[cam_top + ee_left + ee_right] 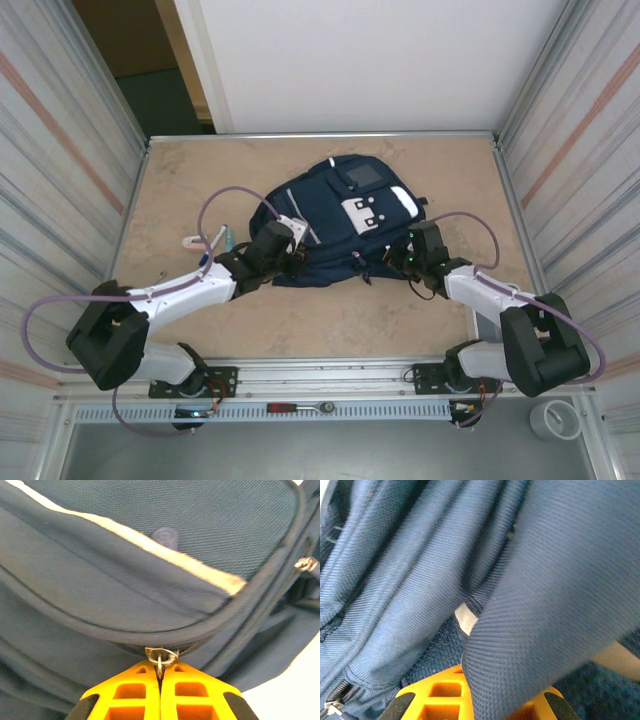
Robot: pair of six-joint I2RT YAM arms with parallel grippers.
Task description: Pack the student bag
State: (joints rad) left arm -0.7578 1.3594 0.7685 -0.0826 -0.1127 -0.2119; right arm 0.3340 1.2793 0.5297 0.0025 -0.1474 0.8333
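Here, student bag (pixel 335 215), right gripper (pixel 490 686) — apparently — pinching it.

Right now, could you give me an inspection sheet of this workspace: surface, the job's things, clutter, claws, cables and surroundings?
Surface: beige table, bare around the bag.
Job's things: navy student bag lying mid-table, front pockets facing up.
Clutter: small white and blue items left of the bag; red-handled tool on the front rail; pale round object at the near right corner.
Claws: left claw shut on a zipper pull; right claw shut on a fold of the bag's fabric.
Cables: purple cables loop off both arms.
Surroundings: ribbed side panels on both sides, white board behind.
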